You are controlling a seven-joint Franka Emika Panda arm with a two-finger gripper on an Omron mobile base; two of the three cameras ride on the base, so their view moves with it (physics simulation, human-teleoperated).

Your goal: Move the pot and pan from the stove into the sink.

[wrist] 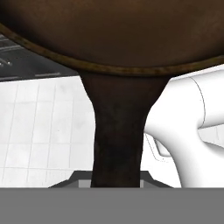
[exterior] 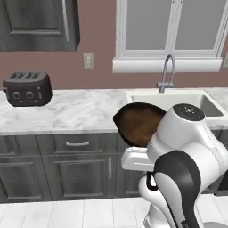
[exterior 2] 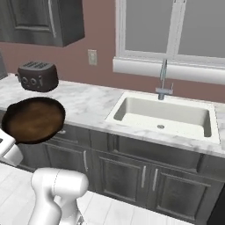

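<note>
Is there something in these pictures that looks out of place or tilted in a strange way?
Yes. The pan is not on any surface: the tool holds it by its handle in the air, in front of the cabinets, steeply tilted so that its brown inside faces the cameras. The sink and the toaster look normal.

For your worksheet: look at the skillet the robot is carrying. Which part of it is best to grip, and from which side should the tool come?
The pan is best gripped on its long handle, approached from the side of the pan's open face. The handle is narrow enough for the jaws; the bowl is wide and round. The tool is shut on it that way.
</note>
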